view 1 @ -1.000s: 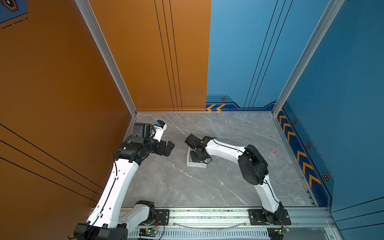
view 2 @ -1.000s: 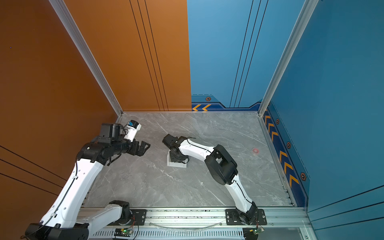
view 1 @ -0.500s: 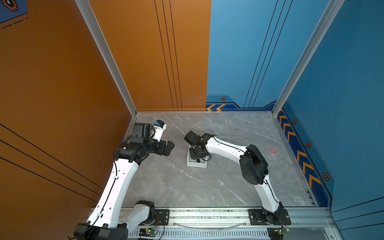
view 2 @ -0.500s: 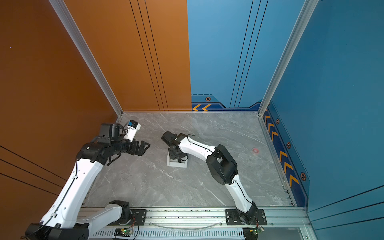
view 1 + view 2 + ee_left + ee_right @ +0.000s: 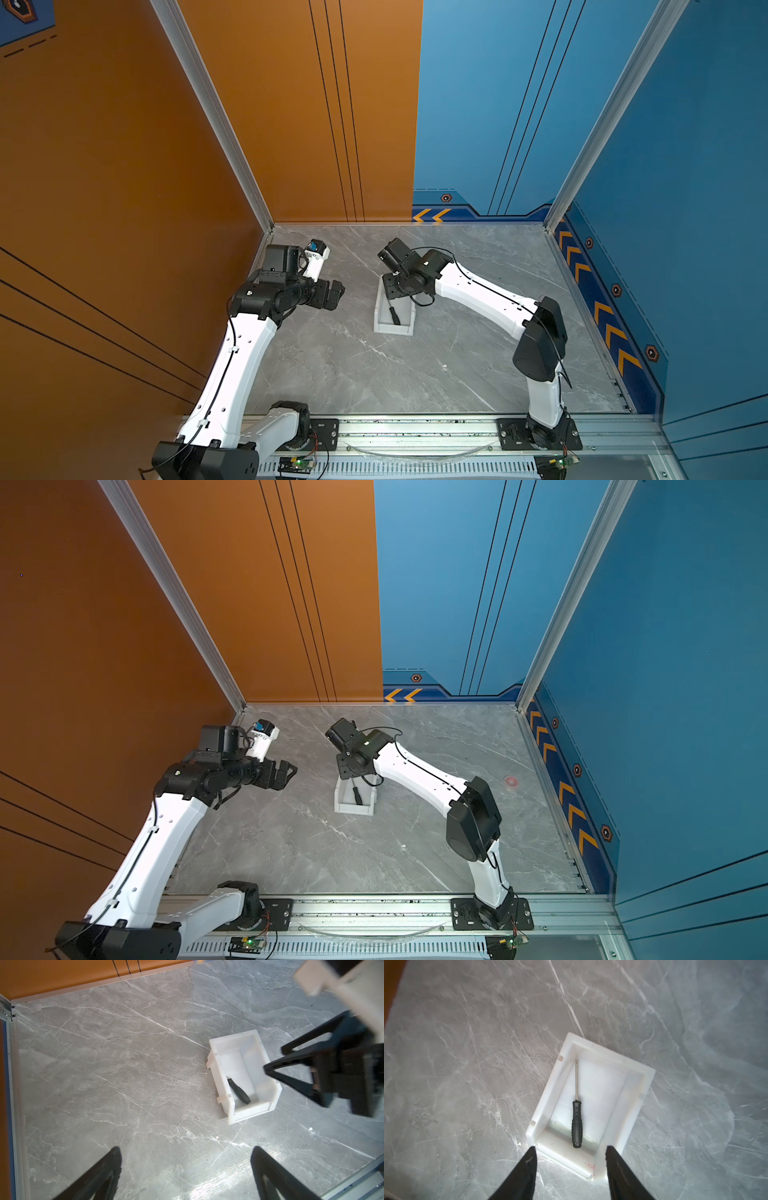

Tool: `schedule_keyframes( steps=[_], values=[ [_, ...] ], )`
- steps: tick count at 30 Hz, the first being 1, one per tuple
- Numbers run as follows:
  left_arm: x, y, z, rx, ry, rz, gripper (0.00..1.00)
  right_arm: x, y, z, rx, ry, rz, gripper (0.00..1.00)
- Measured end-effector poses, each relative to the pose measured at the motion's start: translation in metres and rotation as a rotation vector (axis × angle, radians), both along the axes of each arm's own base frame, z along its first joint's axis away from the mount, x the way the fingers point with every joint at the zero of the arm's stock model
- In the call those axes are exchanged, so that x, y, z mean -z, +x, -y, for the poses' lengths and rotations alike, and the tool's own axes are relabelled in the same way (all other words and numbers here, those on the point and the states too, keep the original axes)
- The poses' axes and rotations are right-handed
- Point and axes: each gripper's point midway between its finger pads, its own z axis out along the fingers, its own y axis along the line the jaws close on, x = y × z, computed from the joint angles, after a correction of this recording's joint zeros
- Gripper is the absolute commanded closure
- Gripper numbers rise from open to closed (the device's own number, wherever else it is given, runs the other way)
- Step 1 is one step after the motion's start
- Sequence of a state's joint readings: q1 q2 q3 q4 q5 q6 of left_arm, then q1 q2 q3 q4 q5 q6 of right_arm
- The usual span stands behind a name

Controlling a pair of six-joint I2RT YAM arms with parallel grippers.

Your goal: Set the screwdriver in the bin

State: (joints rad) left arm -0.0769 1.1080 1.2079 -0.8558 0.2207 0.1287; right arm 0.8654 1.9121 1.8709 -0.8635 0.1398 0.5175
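Screwdriver (image 5: 577, 1124) is in the bin (image 5: 636, 1097), lying flat on the bin floor. Handle sits toward the low front lip, shaft runs back along one side wall, tip near the far corner. Nothing touches it. I read that as released: it fits lengthwise, so laying it along the long axis keeps it inside the walls with nothing hanging over.

Right gripper (image 5: 570, 1159) hovers over the lip end of the bin, fingers (image 5: 527, 1167) parted to a medium gap and empty. The handle shows free just beyond the tips in the right wrist view. In both top views the right arm reaches in from its base rail, elbow raised, forearm stretched toward mid-table, wrist pitched down over the bin (image 5: 384, 326), (image 5: 343, 806). Screwdriver handle is visible there as a dark stub (image 5: 394, 316) below the gripper.

Left gripper (image 5: 332, 293) is parked well apart, near the orange wall side, fingers (image 5: 99, 1176) spread wide, holding nothing. Its arm is folded with the wrist camera aimed across the table (image 5: 104, 1064) at the bin (image 5: 220, 1076).

Judgement: placement looks done. Remaining work is pulling the right arm up and clear without clipping the bin wall.
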Motion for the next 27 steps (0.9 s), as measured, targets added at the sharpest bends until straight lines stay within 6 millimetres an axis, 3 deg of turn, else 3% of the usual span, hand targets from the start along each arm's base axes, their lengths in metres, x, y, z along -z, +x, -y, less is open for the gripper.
schedule_keyframes(
  steps=[3, 7, 12, 14, 17, 22, 27],
  values=[
    [0.004, 0.004, -0.012, -0.051, -0.006, -0.004, 0.02, -0.044, -0.004, 0.019, 0.016, 0.043, 0.082, 0.34],
    [0.010, 0.010, -0.025, -0.104, -0.002, -0.010, 0.02, -0.071, -0.009, 0.062, 0.068, 0.053, 0.151, 0.29],
    [0.022, 0.021, -0.040, -0.180, -0.016, -0.041, 0.02, -0.061, -0.013, 0.132, 0.181, 0.046, 0.152, 0.10],
    [0.028, 0.024, -0.050, -0.235, -0.039, -0.054, 0.02, -0.055, -0.015, 0.157, 0.231, 0.051, 0.152, 0.08],
    [0.036, 0.028, -0.064, -0.309, -0.067, -0.055, 0.02, -0.054, -0.025, 0.184, 0.277, 0.068, 0.177, 0.00],
    [0.049, 0.037, -0.072, -0.376, -0.091, -0.029, 0.02, -0.061, -0.035, 0.229, 0.372, 0.086, 0.282, 0.00],
    [0.071, 0.034, -0.083, -0.464, -0.092, 0.025, 0.02, -0.043, -0.042, 0.282, 0.494, 0.052, 0.369, 0.00]
  ],
)
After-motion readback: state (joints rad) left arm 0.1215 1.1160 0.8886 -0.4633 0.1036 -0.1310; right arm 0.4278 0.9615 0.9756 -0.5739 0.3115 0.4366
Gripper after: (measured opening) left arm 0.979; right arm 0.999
